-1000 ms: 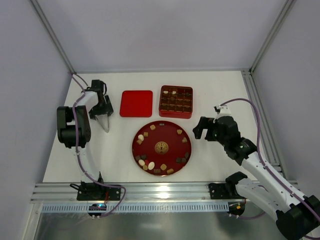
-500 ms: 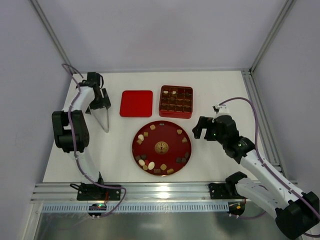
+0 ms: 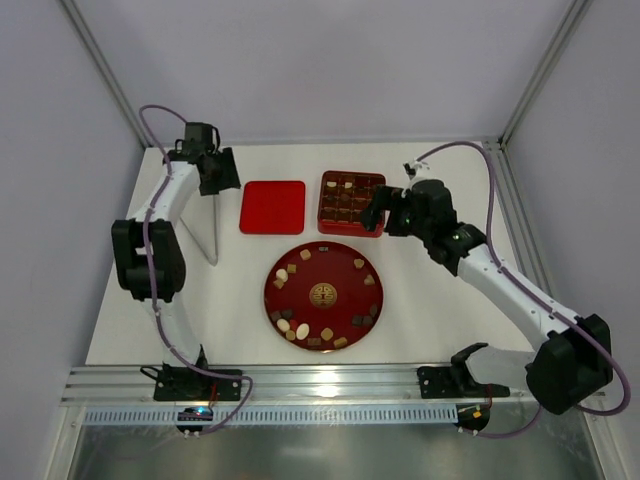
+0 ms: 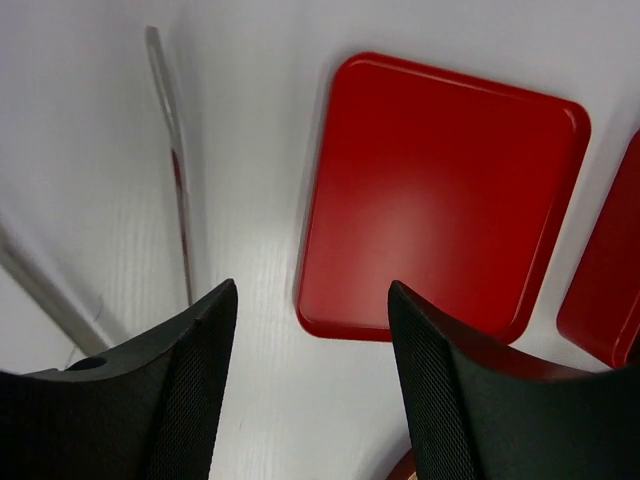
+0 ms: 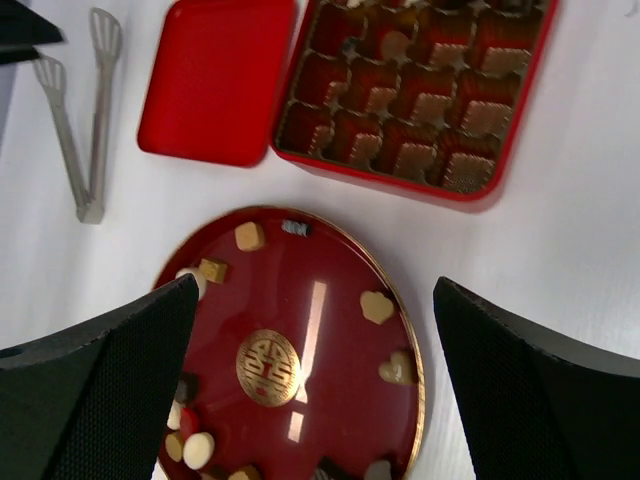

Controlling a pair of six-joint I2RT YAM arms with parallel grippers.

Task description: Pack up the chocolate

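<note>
Several chocolate pieces [image 3: 302,330], dark brown, tan and cream, lie round the edge of the round red plate [image 3: 340,275]. In the right wrist view a tan heart piece [image 5: 377,306] lies on the plate [image 5: 330,390]. The square red box [image 3: 352,232] with grid compartments stands behind the plate, and some cells hold pieces [image 5: 400,178]. My left gripper [image 3: 222,178] is open and empty, over the table by the red lid's left edge [image 4: 311,290]. My right gripper [image 3: 378,216] is open and empty, above the plate's far part by the box's right front corner [image 5: 315,283].
A flat red lid [image 3: 273,207] lies left of the box and shows in both wrist views [image 4: 440,190] [image 5: 215,80]. Metal tongs [image 3: 212,232] [image 4: 176,170] lie left of the lid [image 5: 85,140]. White walls close in the table on three sides.
My left gripper has moved away from the tongs, back and right to the lid's far left corner. My right gripper has swung left and away, from right of the plate to the box's right edge.
</note>
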